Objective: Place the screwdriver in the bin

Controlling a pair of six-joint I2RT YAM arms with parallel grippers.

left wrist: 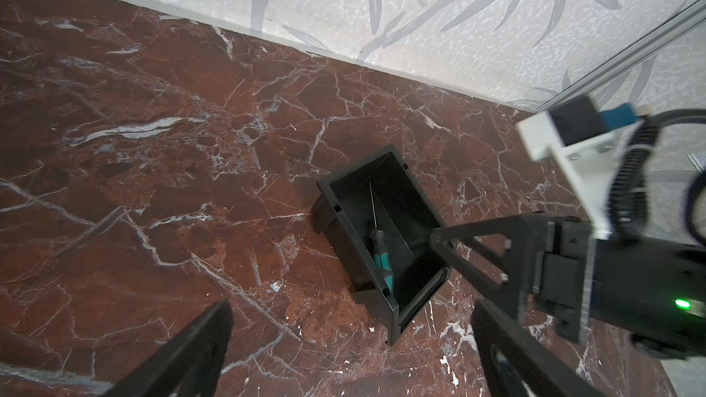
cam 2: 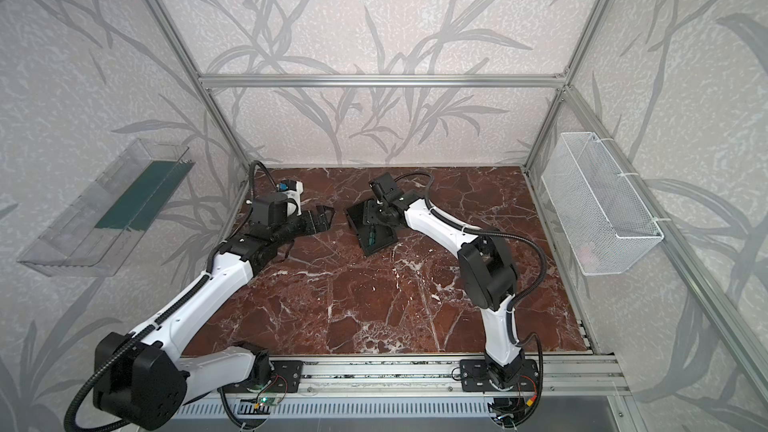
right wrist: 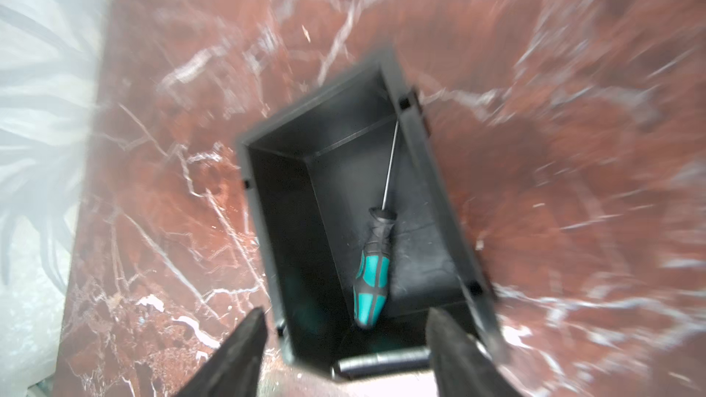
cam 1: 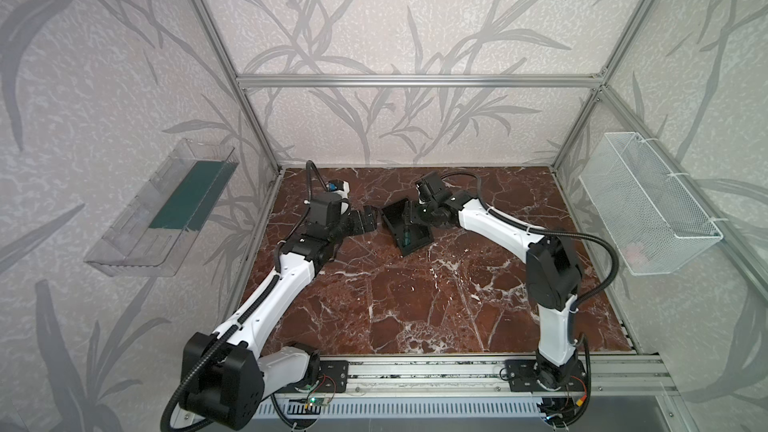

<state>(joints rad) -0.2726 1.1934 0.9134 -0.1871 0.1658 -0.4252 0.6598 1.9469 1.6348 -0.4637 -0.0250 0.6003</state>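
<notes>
Right wrist view: screwdriver (right wrist: 372,273) down inside the bin (right wrist: 282,223), handle on the bin's floor, thin shaft leaning toward a corner, free of any grip. Over the bin's near end, right claw (right wrist: 345,316) spread wide, empty. Beside the bin, not touching, left claw (cam 1: 369,218) likewise wide and empty. Placement judged done; left only to draw clear of the bin.

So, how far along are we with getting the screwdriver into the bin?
Done: the screwdriver lies inside the bin, its shaft pointing toward a corner. In hand: nothing; the right end effector hovers open over the bin, and the left end effector is open beside it, holding nothing. Left: probably just pulling both arms clear.
</notes>
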